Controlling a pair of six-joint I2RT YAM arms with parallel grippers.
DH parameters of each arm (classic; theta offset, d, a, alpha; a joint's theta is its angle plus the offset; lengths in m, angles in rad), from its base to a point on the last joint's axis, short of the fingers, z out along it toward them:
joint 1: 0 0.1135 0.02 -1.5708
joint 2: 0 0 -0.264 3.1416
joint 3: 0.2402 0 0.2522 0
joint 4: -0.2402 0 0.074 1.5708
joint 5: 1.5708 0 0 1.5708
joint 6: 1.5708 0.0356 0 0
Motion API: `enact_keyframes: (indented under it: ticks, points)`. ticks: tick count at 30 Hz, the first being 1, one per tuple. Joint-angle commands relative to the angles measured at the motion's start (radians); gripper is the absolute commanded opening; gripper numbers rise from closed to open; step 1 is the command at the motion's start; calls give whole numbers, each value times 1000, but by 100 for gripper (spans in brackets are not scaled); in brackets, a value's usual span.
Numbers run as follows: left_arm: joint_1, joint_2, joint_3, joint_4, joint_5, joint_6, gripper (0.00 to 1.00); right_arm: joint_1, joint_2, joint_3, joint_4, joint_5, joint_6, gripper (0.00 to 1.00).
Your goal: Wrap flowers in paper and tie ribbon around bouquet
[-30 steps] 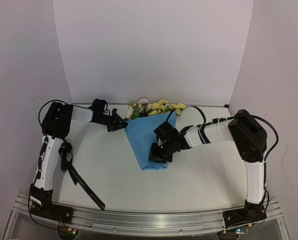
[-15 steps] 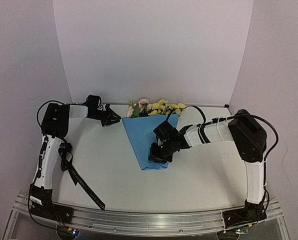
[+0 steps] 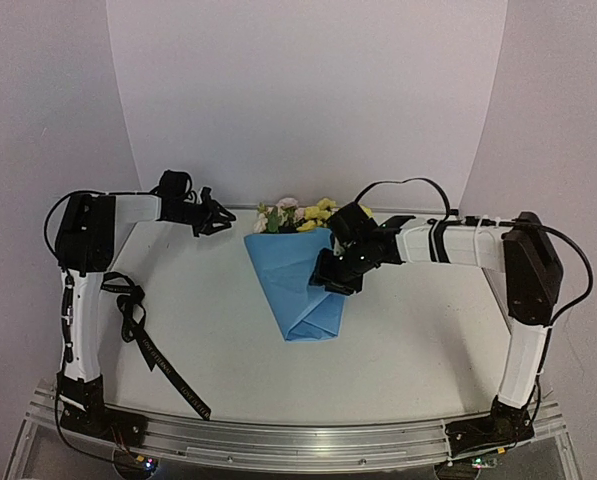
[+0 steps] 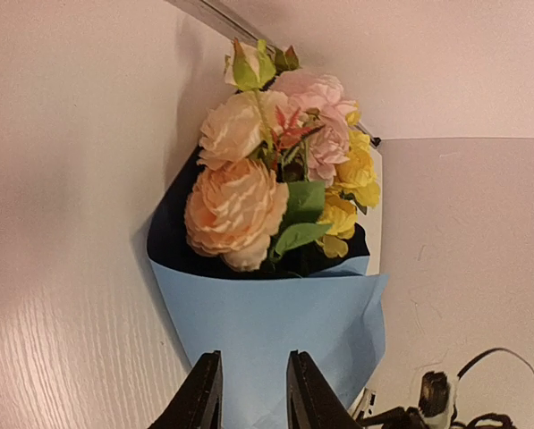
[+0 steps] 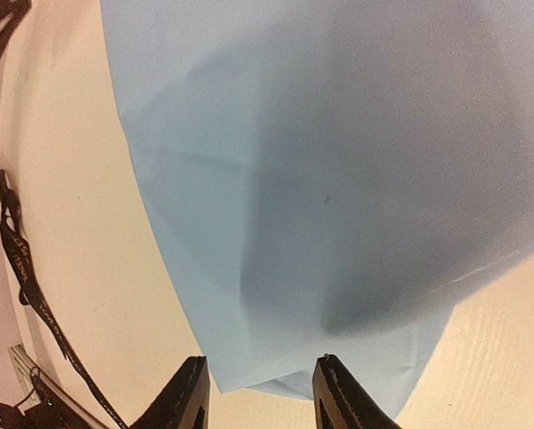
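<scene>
Since the flowers (image 3: pixel 303 214) are already enclosed in the paper (image 3: pixel 303 310), and the bouquet (image 3: pixel 293 265) is laid at the middle back of the table (image 3: pixel 418 340) with blooms toward the back wall and pointed end toward the near edge, the wrapped bouquet is judged to be what the coming move turns on. The ribbon is stretched along the table's left side, its long axis slanting from beside the left arm toward the near edge, well apart from the bouquet and from both grippers. The left gripper (image 3: pixel 216 215) is held just left of the blooms, its fingers (image 4: pixel 204 398) slightly parted with nothing between them. The right gripper (image 3: pixel 336 281) is poised over the cone's right edge, its fingers (image 5: pixel 336 393) spread and empty. The left arm is placed nearer the ribbon
</scene>
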Motion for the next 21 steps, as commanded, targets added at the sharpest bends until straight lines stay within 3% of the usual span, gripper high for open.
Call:
enact_keyframes:
  ticks: [1, 8, 14, 21]
  points:
    - [-36, -130, -115, 71, -23, 4, 27, -58, -53, -12, -51, 79, -34, 44]
    - [-114, -204, -227, 110, -14, -17, 27, -105, -30, -25, -61, 103, -53, 48]
    - [-157, -242, -292, 115, -23, -24, 27, -141, -3, -33, -53, 101, -91, 68]
    - [-162, -266, -332, 108, -8, -26, 27, -198, 93, 9, 29, 30, -103, 68]
